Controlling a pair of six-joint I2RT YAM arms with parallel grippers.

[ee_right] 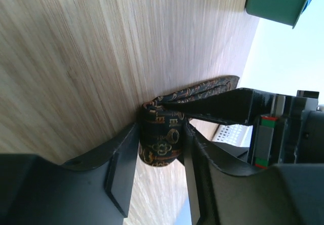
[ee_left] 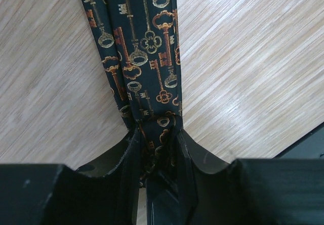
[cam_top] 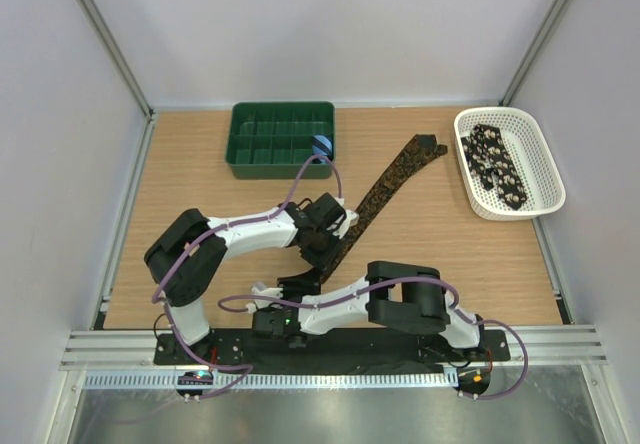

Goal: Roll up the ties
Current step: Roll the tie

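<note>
the brown tie (cam_top: pixel 385 189) lay stretched aslant across the worktop (cam_top: pixel 200 184), its far end close to the white basket (cam_top: pixel 548 164). at the near end only a small roll (ee_right: pixel 161 144) had been started, a few turns at most, i'd guess. the right fingers (cam_top: pixel 298 289) sat either side of that roll, pressed against it as far as i could see. the left fingers (cam_top: pixel 326 232) were parted, on either side of it too. most of the length lay unrolled, so this one looked barely begun. a black tie (cam_top: pixel 497 164) with pale spots lay loose in the basket, not rolled at all. a little blue roll (cam_top: pixel 322 146) sat in the green tray (cam_top: pixel 280 114). from above, the arms covered the roll. how tightly it was wound, i couldn't tell. the black tie's ends were bunched and hard to follow.
</note>
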